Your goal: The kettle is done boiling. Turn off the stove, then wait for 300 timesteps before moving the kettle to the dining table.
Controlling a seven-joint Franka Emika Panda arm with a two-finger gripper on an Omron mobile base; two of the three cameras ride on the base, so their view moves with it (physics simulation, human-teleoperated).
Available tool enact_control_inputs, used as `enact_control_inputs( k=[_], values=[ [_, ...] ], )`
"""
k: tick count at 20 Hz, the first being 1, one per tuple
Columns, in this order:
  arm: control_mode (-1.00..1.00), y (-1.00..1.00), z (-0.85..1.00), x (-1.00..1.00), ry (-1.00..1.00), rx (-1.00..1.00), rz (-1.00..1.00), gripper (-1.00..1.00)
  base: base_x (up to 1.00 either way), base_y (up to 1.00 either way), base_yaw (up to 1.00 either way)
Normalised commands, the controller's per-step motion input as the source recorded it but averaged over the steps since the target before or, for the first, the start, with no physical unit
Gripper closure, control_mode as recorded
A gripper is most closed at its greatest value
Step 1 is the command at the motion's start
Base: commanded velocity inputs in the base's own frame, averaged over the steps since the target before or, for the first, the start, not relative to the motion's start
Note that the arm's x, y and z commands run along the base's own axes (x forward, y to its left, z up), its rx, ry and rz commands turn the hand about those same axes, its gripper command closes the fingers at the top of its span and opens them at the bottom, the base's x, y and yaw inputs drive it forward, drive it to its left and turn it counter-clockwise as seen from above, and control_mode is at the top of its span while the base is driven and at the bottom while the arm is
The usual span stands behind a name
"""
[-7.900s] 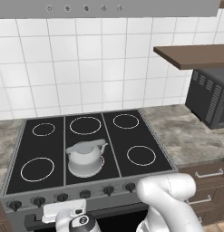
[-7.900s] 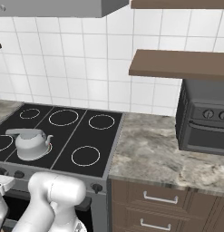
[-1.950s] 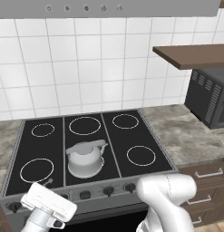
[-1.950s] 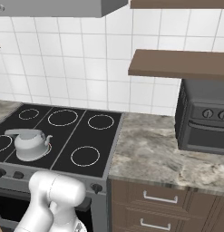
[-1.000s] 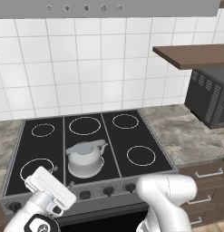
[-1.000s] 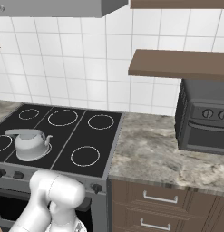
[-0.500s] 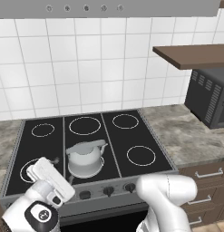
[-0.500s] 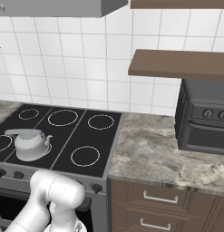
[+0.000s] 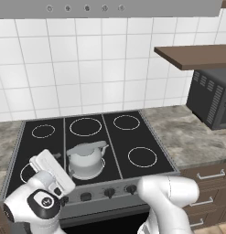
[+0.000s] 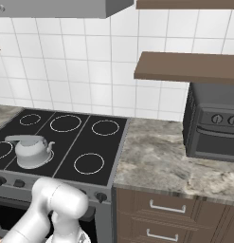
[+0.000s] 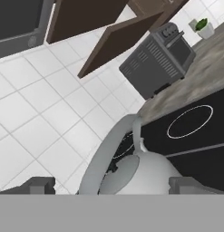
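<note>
On stove (image 9: pixel 119 151), front centre burner: kettle (image 9: pixel 86 158), upright, spout toward 3 o'clock in left base view.
Gripper (image 11: pixel 111 185): close before kettle in hand view; fingertips (image 11: pixel 38 185) spread wide, one each side of arched handle, nothing clasped.
Hand body in left base view: at 8 o'clock of kettle, over stove front edge.
Knob row (image 9: pixel 109 193): along steel front.
Toaster oven (image 10: pixel 214 122): on marble counter (image 10: pixel 158 159), 3 o'clock of stove.

White tiled wall (image 9: pixel 110 68), brown shelf (image 10: pixel 184 66), marble counter (image 10: pixel 156 156), toaster oven (image 10: pixel 213 123)
</note>
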Motion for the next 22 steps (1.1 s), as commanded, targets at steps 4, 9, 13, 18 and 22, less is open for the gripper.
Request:
enact_control_inputs(
  k=[4,9,13,18,22],
  values=[
    [-1.00,-0.03,0.03,0.07,0.00,0.10,0.00,-1.00,0.00,0.00,0.00],
    [-1.00,-0.07,0.00,0.07,0.00,0.10,0.00,-1.00,0.00,0.00,0.00],
    [-1.00,-0.09,0.00,0.11,0.01,0.12,0.00,-1.00,0.00,0.00,0.00],
    [-1.00,-0.09,0.00,0.13,0.01,0.12,0.00,-1.00,0.00,0.00,0.00],
    [-1.00,-0.11,0.00,0.11,0.01,0.12,0.00,-1.00,0.00,0.00,0.00]
  ],
)
